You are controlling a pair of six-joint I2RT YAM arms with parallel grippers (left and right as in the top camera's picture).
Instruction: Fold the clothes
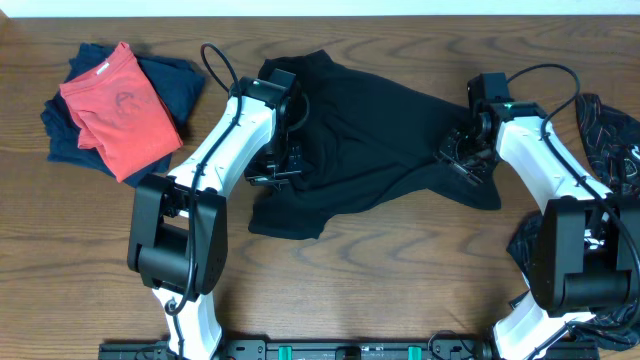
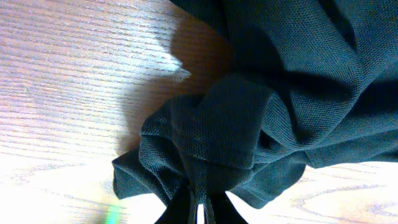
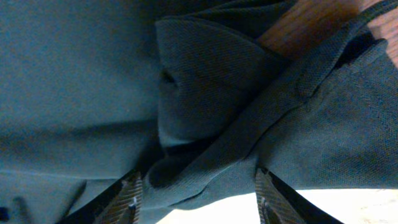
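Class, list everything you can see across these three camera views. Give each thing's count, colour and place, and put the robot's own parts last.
black garment: one, black, rumpled at the table's middle, between the arms.
red garment: one, coral red, far left, lying on the navy clothing.
navy clothing: at least one piece, dark blue, far left, under the red garment.
printed clothing: a heap, count unclear, dark with thin pale lines, right edge.
table: one, brown wood grain, under everything.
arms: two, white and black, reaching in from the near edge.
left tool: one, black, shut on a bunch of the black garment.
right tool: one, black, fingers apart around a fold of the black garment.
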